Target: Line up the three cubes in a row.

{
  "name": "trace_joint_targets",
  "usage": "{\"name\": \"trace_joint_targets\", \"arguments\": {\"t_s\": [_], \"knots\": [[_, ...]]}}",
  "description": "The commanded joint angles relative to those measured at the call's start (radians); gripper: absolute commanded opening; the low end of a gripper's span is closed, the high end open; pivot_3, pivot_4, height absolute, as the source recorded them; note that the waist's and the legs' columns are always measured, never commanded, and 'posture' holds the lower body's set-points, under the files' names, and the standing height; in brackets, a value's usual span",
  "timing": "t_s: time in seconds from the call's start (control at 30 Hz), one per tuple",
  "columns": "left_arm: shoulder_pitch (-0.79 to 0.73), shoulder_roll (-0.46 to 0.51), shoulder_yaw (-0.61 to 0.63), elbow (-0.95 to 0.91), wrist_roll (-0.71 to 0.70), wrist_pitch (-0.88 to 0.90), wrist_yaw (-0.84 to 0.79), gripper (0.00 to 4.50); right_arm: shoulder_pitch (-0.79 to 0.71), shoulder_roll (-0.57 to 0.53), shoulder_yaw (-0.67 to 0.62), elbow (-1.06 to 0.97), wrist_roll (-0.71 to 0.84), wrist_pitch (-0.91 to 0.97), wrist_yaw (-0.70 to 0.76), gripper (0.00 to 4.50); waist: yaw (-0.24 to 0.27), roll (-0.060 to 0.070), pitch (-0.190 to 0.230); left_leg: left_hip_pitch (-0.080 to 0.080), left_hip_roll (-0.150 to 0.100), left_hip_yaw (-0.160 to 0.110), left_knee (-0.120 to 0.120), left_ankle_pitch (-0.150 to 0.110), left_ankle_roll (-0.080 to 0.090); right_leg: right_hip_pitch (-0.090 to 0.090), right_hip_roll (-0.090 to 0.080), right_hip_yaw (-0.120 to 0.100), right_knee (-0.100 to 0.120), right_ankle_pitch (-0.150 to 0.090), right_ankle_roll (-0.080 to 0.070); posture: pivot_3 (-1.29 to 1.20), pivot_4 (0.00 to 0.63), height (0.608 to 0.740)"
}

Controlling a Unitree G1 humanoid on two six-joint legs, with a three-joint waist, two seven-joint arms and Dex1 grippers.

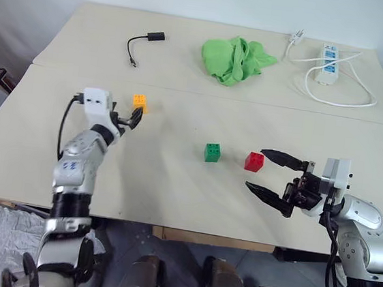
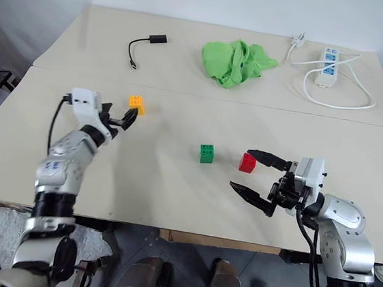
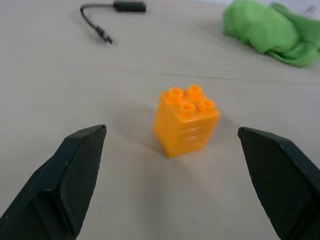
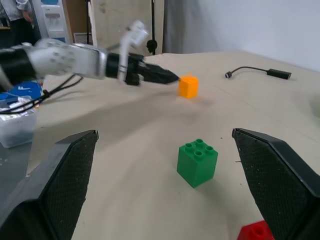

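Three studded cubes stand on the beige table (image 1: 173, 183). The orange-yellow cube (image 1: 140, 102) is at the left, the green cube (image 1: 212, 152) near the middle, and the red cube (image 1: 254, 162) just right of it. My left gripper (image 1: 130, 118) is open, low over the table, its fingertips just short of the orange-yellow cube (image 3: 186, 120), which stands ahead between the two fingers in the left wrist view. My right gripper (image 1: 265, 172) is open, pointing left, its far finger close to the red cube (image 4: 257, 232); the green cube (image 4: 197, 162) lies beyond.
At the back of the table lie a crumpled green cloth (image 1: 236, 60), a black cable with a small adapter (image 1: 144, 42) and a white power strip with its cord (image 1: 328, 65). A seam (image 1: 264, 102) runs across the table between the back part and the front part.
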Motion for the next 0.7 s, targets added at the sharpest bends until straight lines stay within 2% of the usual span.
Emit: {"name": "trace_joint_targets", "arguments": {"t_s": [0.03, 0.2, 0.4, 0.53, 0.7], "knots": [[-0.07, 0.004, -0.037, 0.126, 0.062, -0.074, 0.028, 4.48, -0.005, 0.016, -0.023, -0.038, 0.021, -0.021, -0.021, 4.5, 0.001, 0.0, 0.0, 0.0, 0.0, 0.0, 0.0, 0.0, 0.0, 0.0, 0.0, 0.0, 0.0, 0.0, 0.0, 0.0, 0.15, 0.74], [-0.163, -0.022, -0.054, 0.308, 0.092, -0.16, 0.062, 4.48, -0.009, 0.055, -0.008, -0.042, 0.001, -0.044, -0.059, 4.5, 0.003, 0.0, 0.0, 0.0, 0.0, 0.0, 0.0, 0.0, 0.0, 0.0, 0.0, 0.0, 0.0, 0.0, 0.0, 0.0, 0.15, 0.74], [-0.205, -0.039, -0.074, 0.393, 0.116, -0.194, 0.068, 4.48, 0.0, 0.093, 0.015, -0.044, -0.021, -0.071, -0.086, 4.5, 0.004, 0.0, 0.0, 0.0, 0.0, 0.0, 0.0, 0.0, 0.0, 0.0, 0.0, 0.0, 0.0, 0.0, 0.0, 0.0, 0.15, 0.74], [-0.185, -0.043, -0.073, 0.362, 0.122, -0.172, 0.095, 3.63, 0.008, 0.099, 0.019, -0.043, -0.026, -0.081, -0.092, 4.5, 0.004, 0.0, 0.0, 0.0, 0.0, 0.0, 0.0, 0.0, 0.0, 0.0, 0.0, 0.0, 0.0, 0.0, 0.0, 0.0, 0.15, 0.74], [-0.148, -0.033, -0.061, 0.31, 0.087, -0.155, 0.033, 2.07, 0.02, 0.098, 0.016, -0.034, -0.031, -0.097, -0.089, 4.5, 0.003, 0.0, 0.0, 0.0, 0.0, 0.0, 0.0, 0.0, 0.0, 0.0, 0.0, 0.0, 0.0, 0.0, 0.0, 0.0, 0.15, 0.74]]}}
